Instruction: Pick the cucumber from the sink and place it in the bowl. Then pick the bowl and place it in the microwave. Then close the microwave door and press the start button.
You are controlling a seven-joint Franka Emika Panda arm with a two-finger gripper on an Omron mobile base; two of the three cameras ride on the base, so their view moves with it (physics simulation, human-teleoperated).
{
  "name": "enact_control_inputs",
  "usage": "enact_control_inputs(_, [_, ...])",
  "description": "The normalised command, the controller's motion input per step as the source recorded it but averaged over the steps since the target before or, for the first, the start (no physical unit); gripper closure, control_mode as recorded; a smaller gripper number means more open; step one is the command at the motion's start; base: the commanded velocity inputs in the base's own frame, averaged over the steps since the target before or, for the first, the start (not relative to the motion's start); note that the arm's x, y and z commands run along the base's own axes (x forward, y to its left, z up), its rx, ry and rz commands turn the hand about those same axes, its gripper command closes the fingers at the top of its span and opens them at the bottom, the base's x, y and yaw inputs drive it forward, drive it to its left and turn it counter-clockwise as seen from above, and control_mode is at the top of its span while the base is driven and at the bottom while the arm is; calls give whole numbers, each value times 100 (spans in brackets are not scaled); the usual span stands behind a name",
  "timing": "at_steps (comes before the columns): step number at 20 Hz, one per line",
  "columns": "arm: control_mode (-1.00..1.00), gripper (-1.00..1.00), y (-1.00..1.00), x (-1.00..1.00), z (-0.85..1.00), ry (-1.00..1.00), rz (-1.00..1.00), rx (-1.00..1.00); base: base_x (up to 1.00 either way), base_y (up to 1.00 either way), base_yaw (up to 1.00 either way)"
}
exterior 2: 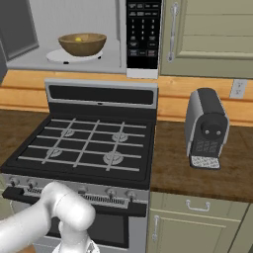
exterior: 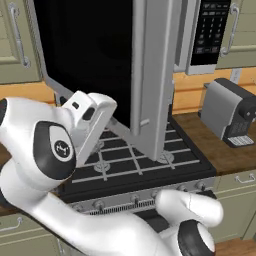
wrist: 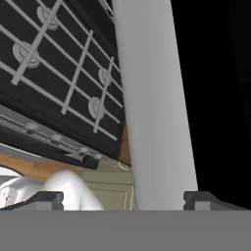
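Wooden bench (exterior 2: pixel 197 178) carries a black gas stove (exterior 2: pixel 84 148) below the microwave (exterior 2: pixel 74 37), where the bowl (exterior 2: pixel 82 44) holds the cucumber (exterior 2: pixel 78 38) on the turntable. Microwave door (exterior: pixel 150 75) hangs open; the end effector (wrist: pixel 122 198), jaws spread wide, empty, faces its grey edge.

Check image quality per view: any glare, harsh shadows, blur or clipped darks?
Left base view: flat even light, no glare; the microwave door glass is featureless black. Right base view: sharp, soft shading, bowl clearly lit in the microwave. Hand view: the door's grey frame is soft-edged up close, its window pure black; stove grates crisp.
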Motion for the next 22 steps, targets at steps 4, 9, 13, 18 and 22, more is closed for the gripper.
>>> enact_control_inputs(4, [-100, -100, -100, 31, 0, 0, 0, 12, 0, 0, 0])
enact_control_inputs(9, [-100, -100, -100, 76, 15, 0, 1, 2, 0, 0, 0])
enact_control_inputs(13, [-100, -100, -100, 100, 32, 0, 8, 0, 0, 0, 0])
enact_control_inputs(18, [-100, -100, -100, 100, 6, 0, 24, -1, 0, 0, 0])
enact_control_inputs(22, [-100, -100, -95, 100, 1, 2, 27, -3, 0, 0, 0])
